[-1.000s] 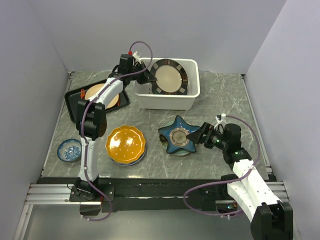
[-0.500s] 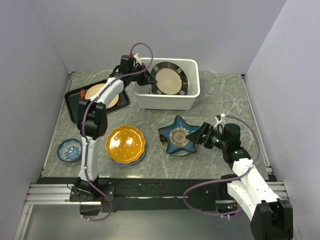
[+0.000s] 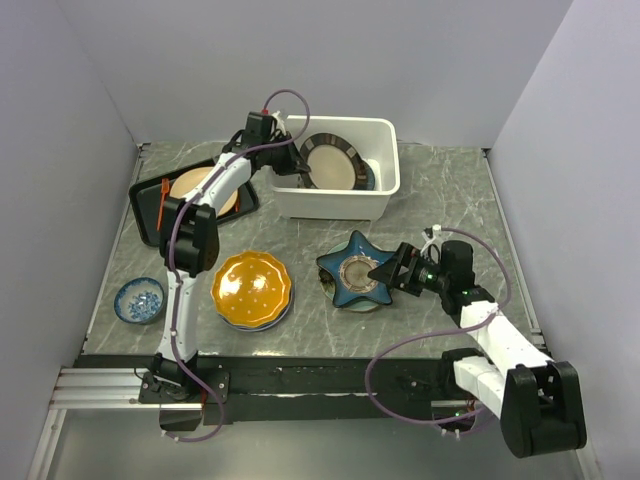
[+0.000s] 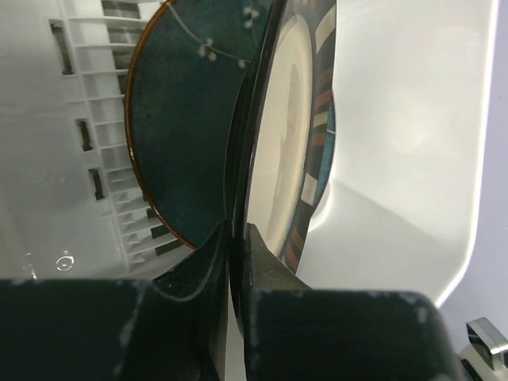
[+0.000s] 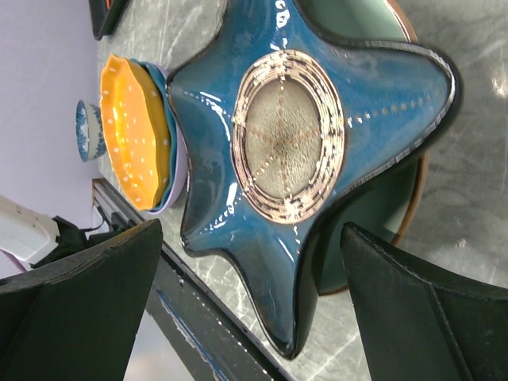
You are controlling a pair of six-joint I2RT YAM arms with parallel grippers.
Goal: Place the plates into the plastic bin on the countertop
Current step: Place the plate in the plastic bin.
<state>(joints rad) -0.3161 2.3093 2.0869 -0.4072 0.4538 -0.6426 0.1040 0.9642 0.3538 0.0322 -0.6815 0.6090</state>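
Nearest, the right gripper (image 3: 387, 273) hangs just beside the star plate (image 3: 352, 275), its jaws spread wide and empty. That plate sits on a green plate (image 5: 353, 17) on the countertop (image 3: 450, 200). To its left, an orange plate (image 3: 251, 287) is stacked on a blue plate (image 5: 165, 119). Farther back, inside the bin (image 3: 335, 205), the left gripper (image 4: 236, 238) is starting to open on the rim of the beige plate (image 3: 332, 165), which stands tilted on edge. A teal plate (image 4: 186, 119) leans close against its back.
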